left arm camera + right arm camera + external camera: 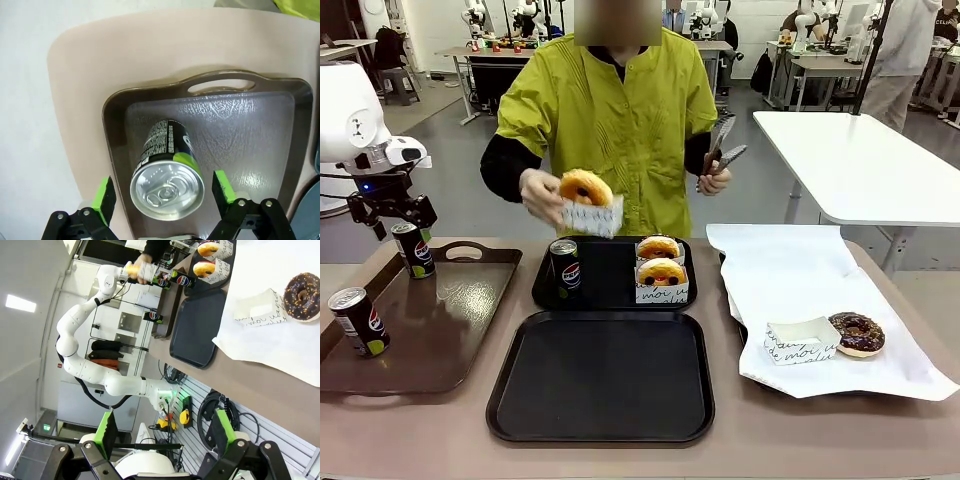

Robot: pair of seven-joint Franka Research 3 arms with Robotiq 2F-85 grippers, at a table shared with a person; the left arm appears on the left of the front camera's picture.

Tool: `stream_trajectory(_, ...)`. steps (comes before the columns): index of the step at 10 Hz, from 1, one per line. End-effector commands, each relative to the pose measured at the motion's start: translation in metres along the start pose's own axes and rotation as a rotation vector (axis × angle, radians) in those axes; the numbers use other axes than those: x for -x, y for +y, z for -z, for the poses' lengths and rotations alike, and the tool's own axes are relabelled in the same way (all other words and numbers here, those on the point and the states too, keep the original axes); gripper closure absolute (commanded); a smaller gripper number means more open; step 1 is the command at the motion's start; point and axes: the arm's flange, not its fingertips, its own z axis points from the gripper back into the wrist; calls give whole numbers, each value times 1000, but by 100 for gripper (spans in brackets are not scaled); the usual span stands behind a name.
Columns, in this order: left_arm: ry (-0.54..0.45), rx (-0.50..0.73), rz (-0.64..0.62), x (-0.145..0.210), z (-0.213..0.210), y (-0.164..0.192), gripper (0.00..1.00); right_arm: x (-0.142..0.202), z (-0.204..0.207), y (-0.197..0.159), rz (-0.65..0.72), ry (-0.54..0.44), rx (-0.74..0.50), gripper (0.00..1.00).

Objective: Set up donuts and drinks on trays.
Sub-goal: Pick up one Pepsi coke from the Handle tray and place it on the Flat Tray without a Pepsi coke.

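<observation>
Glossy brown tray (240, 130) with pebbled plastic floor, matt black trays (600, 380), can (167, 185) with shiny metal top, paper box (800, 342).

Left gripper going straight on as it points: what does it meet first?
Likely the slim black Pepsi can standing in the glossy brown tray: its silver top sits between the open jaws; depth unclear.

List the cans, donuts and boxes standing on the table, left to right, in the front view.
near Pepsi can on the brown tray → far Pepsi can on that tray → third Pepsi can on the far black tray → two boxed yellow donuts → white paper box → chocolate donut
</observation>
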Motion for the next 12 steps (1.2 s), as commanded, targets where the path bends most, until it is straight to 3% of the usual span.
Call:
stream_trajectory(1, 5, -12, -28, -11, 3, 1, 0, 1, 0, 1, -16, -5, -14, 0)
stream_trajectory(6, 12, -5, -40, -17, 8, 2, 0, 1, 0, 1, -16, -5, -14, 0)
stream_trajectory(7, 10, 5, -36, -16, 8, 2, 20, 1, 0, 1, -16, -5, -14, 0)
stream_trajectory(8, 20, 11, -33, -18, 6, 3, 55, 1, 0, 1, -16, -5, -14, 0)
stream_trajectory(9, 28, 24, -39, -16, 5, 3, 76, 1, 0, 1, -16, -5, -14, 0)
stream_trajectory(10, 41, 36, -42, -17, 3, 3, 61, 1, 0, 1, -16, -5, -14, 0)
stream_trajectory(11, 44, 37, -47, -17, 2, 4, 100, 1, 0, 1, -16, -5, -14, 0)
stream_trajectory(12, 46, 39, -52, -16, 1, 4, 100, 1, 0, 1, -16, -5, -14, 0)
